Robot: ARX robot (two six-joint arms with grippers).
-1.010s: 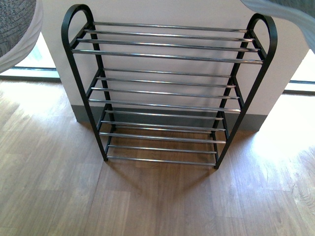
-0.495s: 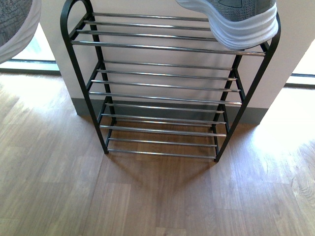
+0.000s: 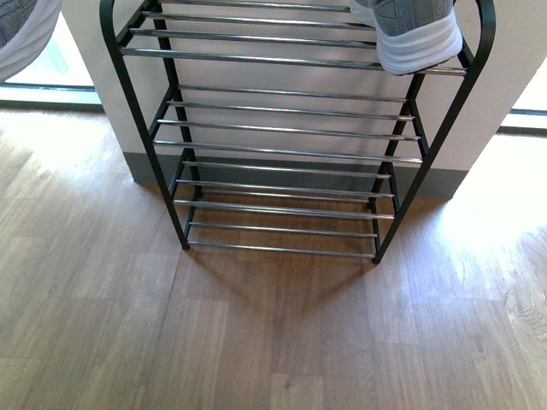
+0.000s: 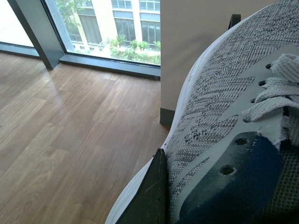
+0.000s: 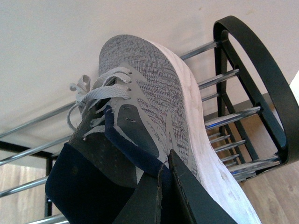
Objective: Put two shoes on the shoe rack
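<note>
The black shoe rack (image 3: 149, 162) with chrome rods stands against a white wall. One grey knit sneaker (image 3: 410, 34) has its white-soled heel over the right end of the rack's top tier. In the right wrist view this sneaker (image 5: 149, 93) lies across the top rods beside the arched end (image 5: 261, 70). My right gripper (image 5: 166, 163) is shut on its navy collar. The other grey sneaker (image 3: 21, 34) hangs at the far left, clear of the rack. My left gripper (image 4: 163, 161) is shut on that sneaker's (image 4: 219, 107) side, with one finger hidden inside.
Wood plank floor (image 3: 273, 342) spreads in front of the rack. The white wall section has a grey skirting (image 3: 282, 179), with floor-level windows (image 3: 60, 68) on both sides. A dark window frame (image 4: 35, 32) shows in the left wrist view.
The right sneaker came in from the upper right and settled over the right end of the top tier. The rack sits higher in the front view. The left sneaker only looks nearer to the upper-left corner.
</note>
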